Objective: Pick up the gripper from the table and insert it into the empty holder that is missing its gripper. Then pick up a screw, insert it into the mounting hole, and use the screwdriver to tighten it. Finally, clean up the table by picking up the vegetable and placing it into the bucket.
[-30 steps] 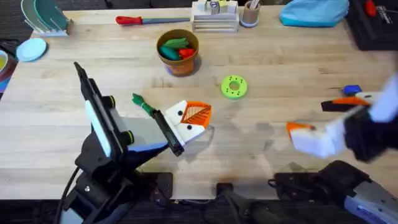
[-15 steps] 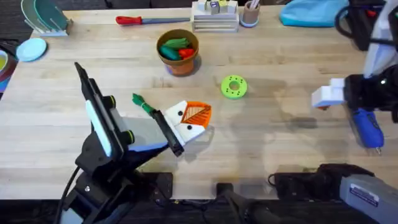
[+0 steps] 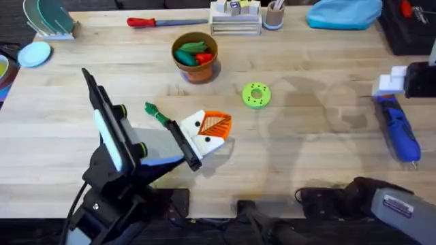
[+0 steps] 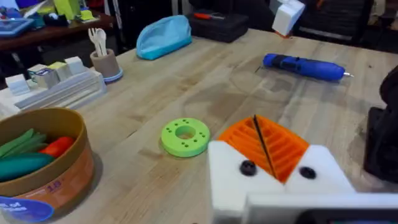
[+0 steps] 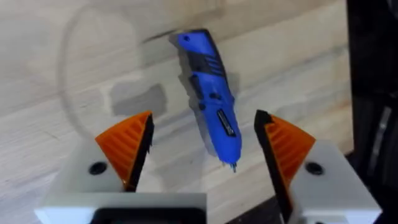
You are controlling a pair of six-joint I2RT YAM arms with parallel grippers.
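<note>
We see the right gripper (image 5: pixel 202 155) has pulled back to the table's right edge, fingers spread wide above the screwdriver (image 3: pixel 398 133). It lies flat near that edge, its long axis running front-to-back, tip toward the arms' bases.

The left gripper (image 3: pixel 204 133) stays pressed together.

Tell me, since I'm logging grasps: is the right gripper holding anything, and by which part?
Nothing. The right gripper is open above the screwdriver, which lies on the table between its orange pads without touching them.
</note>
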